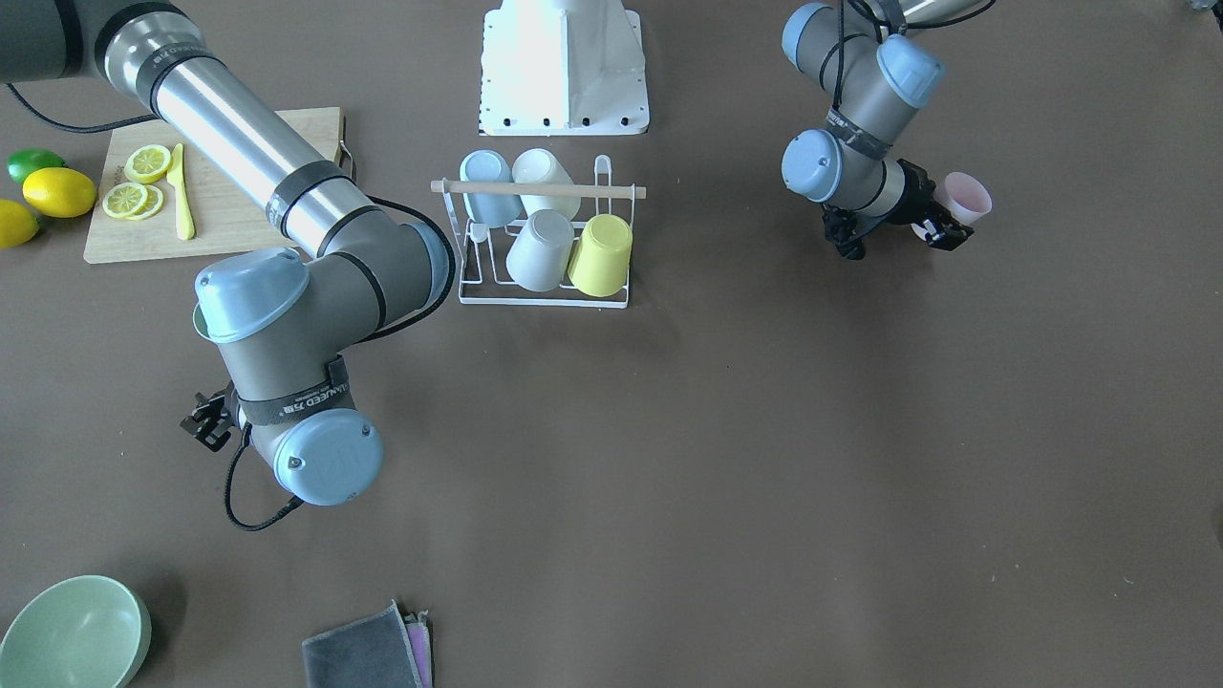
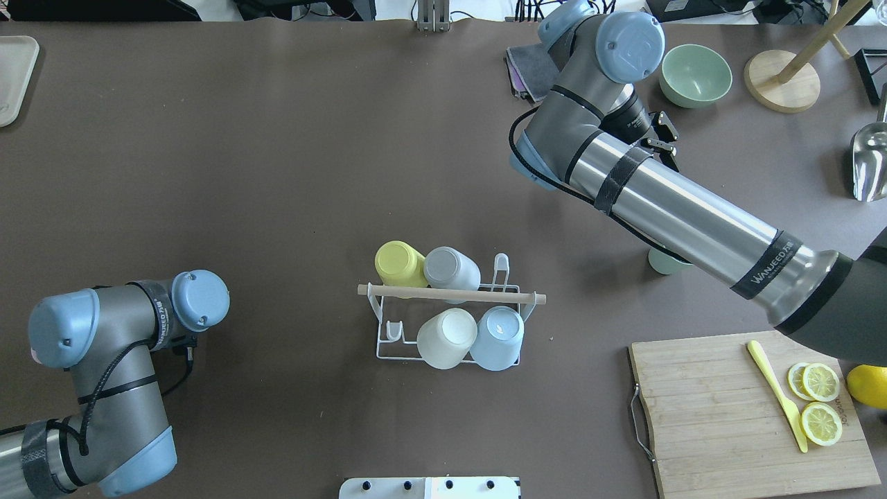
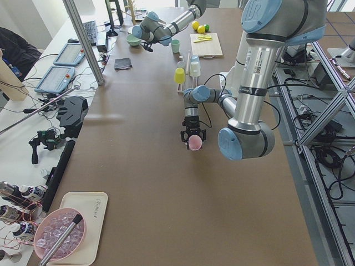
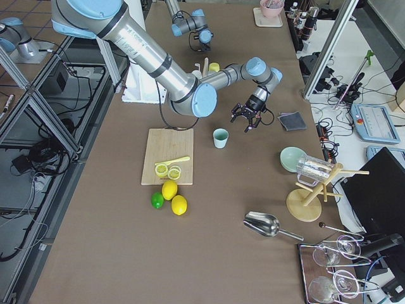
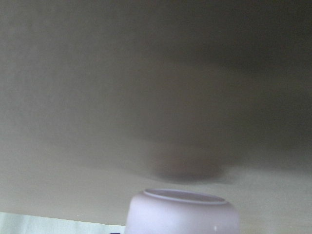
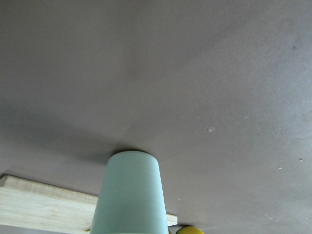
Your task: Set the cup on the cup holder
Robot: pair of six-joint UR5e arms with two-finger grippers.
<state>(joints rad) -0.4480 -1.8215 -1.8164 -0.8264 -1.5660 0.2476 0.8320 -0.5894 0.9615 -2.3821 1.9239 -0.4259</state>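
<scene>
The cup holder (image 1: 535,189) is a white wire rack with a wooden rod, standing mid-table; it also shows in the overhead view (image 2: 450,295). It carries several upturned cups: yellow, grey, cream and light blue. My left gripper (image 1: 941,222) is shut on a pink cup (image 1: 963,199), held tilted on its side well off to the rack's side; this cup also shows in the left wrist view (image 5: 183,212). My right gripper (image 2: 662,133) is open and empty. A mint green cup (image 2: 665,262) stands on the table beneath my right arm and shows at the bottom of the right wrist view (image 6: 129,195).
A wooden cutting board (image 1: 229,215) holds lemon slices and a yellow knife, with lemons and a lime (image 1: 57,191) beside it. A green bowl (image 1: 72,635) and folded cloths (image 1: 368,650) lie near the operators' edge. The robot base (image 1: 564,67) stands behind the rack.
</scene>
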